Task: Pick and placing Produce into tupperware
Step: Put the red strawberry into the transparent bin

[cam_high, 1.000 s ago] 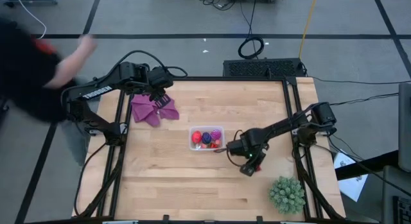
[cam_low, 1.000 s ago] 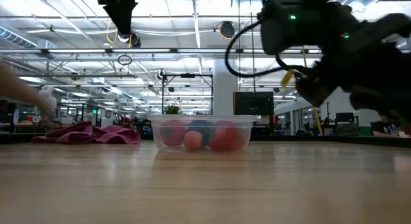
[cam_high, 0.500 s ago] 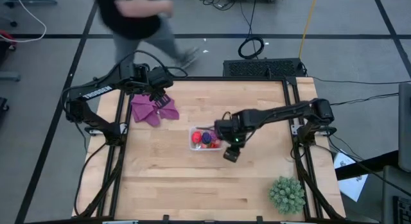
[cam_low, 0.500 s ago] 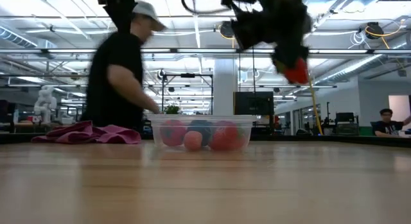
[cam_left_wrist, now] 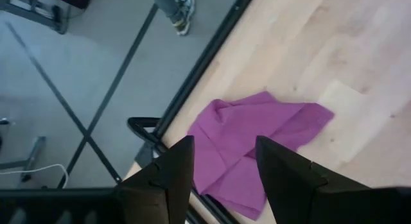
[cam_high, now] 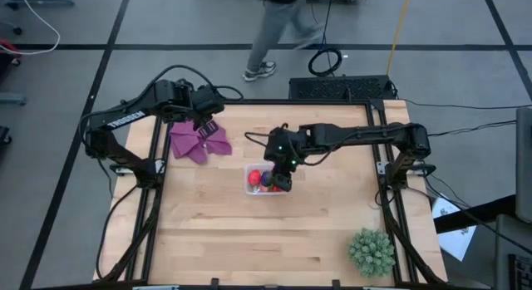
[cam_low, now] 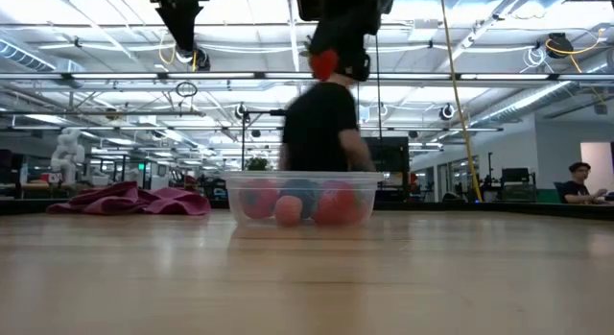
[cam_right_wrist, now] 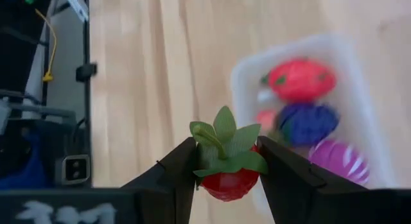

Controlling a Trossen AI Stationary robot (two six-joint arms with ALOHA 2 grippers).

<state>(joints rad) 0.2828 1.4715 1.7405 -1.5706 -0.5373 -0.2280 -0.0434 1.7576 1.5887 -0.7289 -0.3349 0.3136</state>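
Observation:
The clear tupperware (cam_high: 253, 180) sits mid-table and holds red, dark blue-purple, magenta and pale pink toy fruits (cam_right_wrist: 302, 115); the low view shows them through its wall (cam_low: 299, 199). My right gripper (cam_high: 283, 179) hovers above the tub's right part, shut on a red strawberry-like fruit (cam_low: 325, 63) with green leaves. My left gripper (cam_high: 209, 124) waits, open, high over the purple cloth (cam_left_wrist: 250, 140) at the far left corner. My right gripper pinches the red strawberry-like fruit (cam_right_wrist: 226, 180) between its two fingers, one on each side of the red body just under the green leaves (cam_right_wrist: 225, 144). The fingers point down from above. The fruit is lifted clear, well above the tub's rim.
The purple cloth (cam_high: 198, 140) lies crumpled near the far left corner. A green spiky plant (cam_high: 371, 251) stands at the near right corner. A person (cam_high: 278, 24) walks on the floor beyond the far edge. Bare wood spreads across the near half.
My right gripper has swung from near the tub's right side toward the left and far edge, rising, and carries the red fruit over the tub. It has stayed shut on the fruit. The person has walked from left to right behind the table.

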